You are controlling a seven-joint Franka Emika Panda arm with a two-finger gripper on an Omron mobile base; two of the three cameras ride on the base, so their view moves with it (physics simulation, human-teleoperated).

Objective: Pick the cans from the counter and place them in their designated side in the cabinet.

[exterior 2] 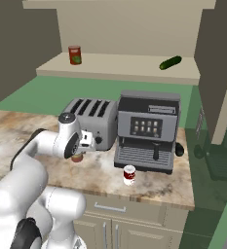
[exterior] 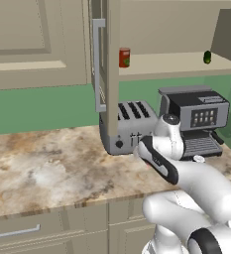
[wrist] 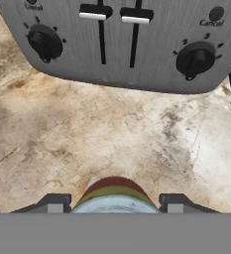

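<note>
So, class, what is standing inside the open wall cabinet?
On the cabinet's pale shelf stand a tall red can toward the left and a dark green object lying toward the right. The upper part is cut off, so only the front edge of a higher shelf can be seen.

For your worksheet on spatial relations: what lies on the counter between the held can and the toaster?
Nothing: in the hand view, bare counter runs from the can between the fingers to the toaster.

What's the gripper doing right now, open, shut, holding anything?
Gripper: fingers closed on the yellow-and-red banded can, in front of the toaster.
</note>
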